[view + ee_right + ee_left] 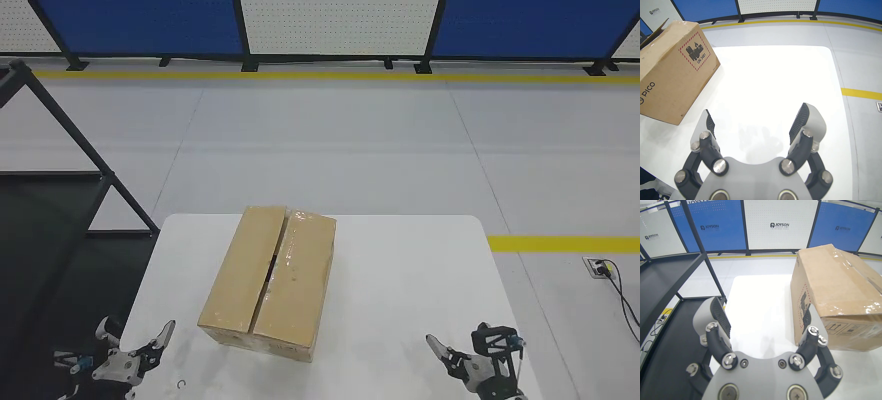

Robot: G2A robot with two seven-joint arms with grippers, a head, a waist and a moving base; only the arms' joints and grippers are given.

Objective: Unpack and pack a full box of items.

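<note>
Left gripper [762, 308] and right gripper [756, 109], both spread open and empty, flank the closed box [268, 282].
The left gripper hangs at the near left corner of the table [420, 260], the right at the near right corner. The box stands left of the table's middle, near the left gripper and well apart from the right, so the left arm is nearer. Its long axis runs from near edge to far edge, the far end angled slightly right. The taped flap seam follows that axis, facing up.

The left pincer [762, 308] and right pincer [756, 109] match: silver-grey fingers [702, 313], black ribbed pads [797, 121], curved black links [715, 340], shiny round screws [728, 361], and a grey plate [762, 380].
</note>
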